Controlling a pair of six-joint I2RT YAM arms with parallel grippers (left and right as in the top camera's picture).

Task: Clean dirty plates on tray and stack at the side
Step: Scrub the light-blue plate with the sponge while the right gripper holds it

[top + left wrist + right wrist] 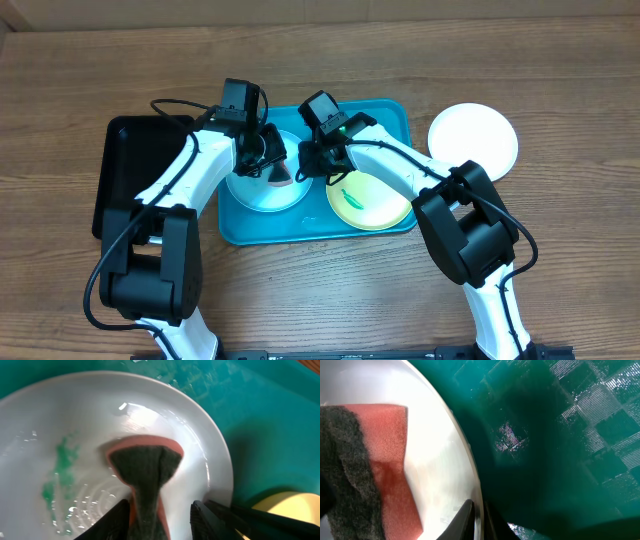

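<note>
- The left gripper (161, 521) is closing on a sponge (145, 467) of pink foam with a dark scouring face. The sponge lies on the pale blue plate (75, 420).
- Just beside the sponge, on the plate's face, is a teal-green smear (61, 472) not yet wiped off. Wet streaks glisten below it.
- The right gripper (477, 522) is clamped on the same plate's rim, one finger on each side of the edge. It holds the side that faces the tray's middle and appears to be steadying the plate.
- The pale blue plate lies in the left half of the tray (385, 118). The yellow-green plate (375, 205) lies in the tray's right half, just beside it, with a green streak on its face.
- The white plate (473, 140) sits on the table (320, 300) outside the tray, past its right end. It looks clean and is probably the start of the stack.
- A black tray (135, 170) lies off the tray's left end.
- Step in hand, as I judge it: scrubbing the pale blue plate, partly done. One plate appears finished and two are left.
- The next move calls for sweeping the sponge across the smear under steady pressure while the right grip keeps the rim from sliding. After that the plate can be lifted out and set on the white one.
</note>
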